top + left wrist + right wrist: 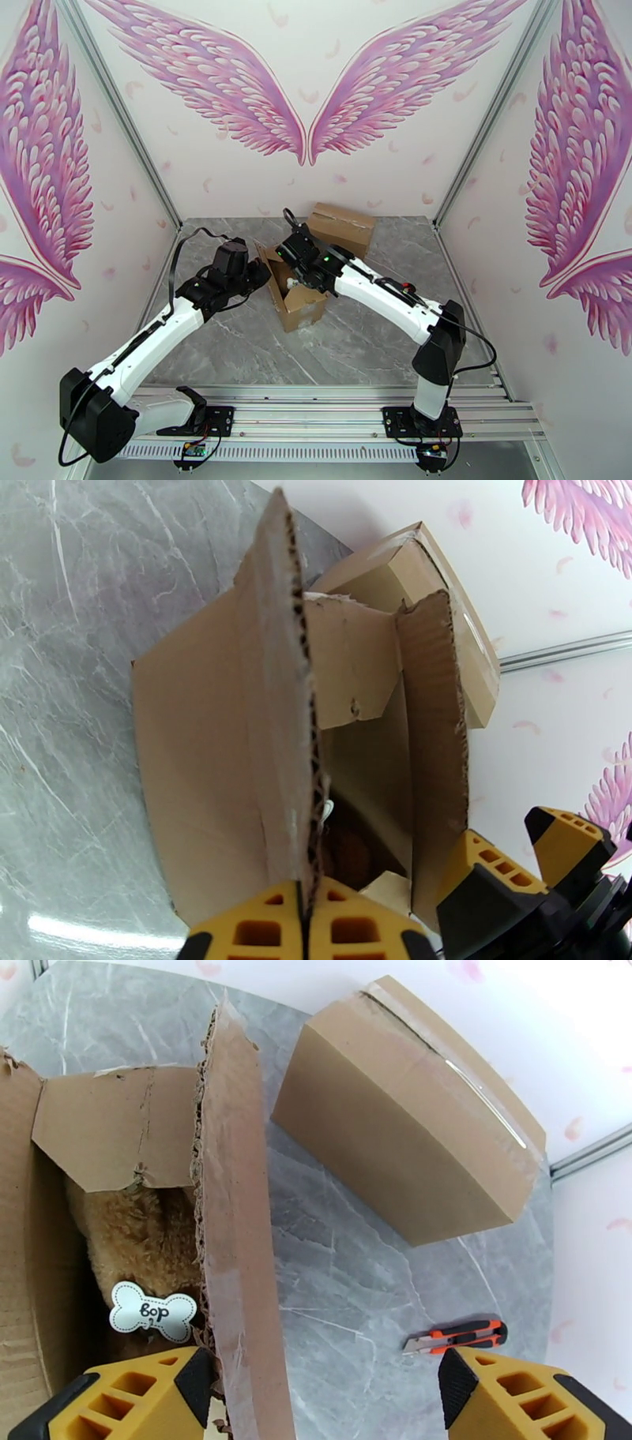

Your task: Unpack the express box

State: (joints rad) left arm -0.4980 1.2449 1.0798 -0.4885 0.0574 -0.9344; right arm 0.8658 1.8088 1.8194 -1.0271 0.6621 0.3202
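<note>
Top external shows the express box point(299, 304) sitting open mid-table between the two arms, with a sealed second box point(341, 227) behind it near the back wall. On the left wrist camera, the left gripper point(306, 922) is pinched tight on the edge of an upright flap point(272, 717). On the right wrist camera, the right gripper point(316, 1390) is spread wide astride the box wall, one finger above a brown plush toy point(142, 1236) bearing a bone-shaped tag point(152, 1308). A utility knife point(457, 1336) lies on the table point(340, 1276).
</note>
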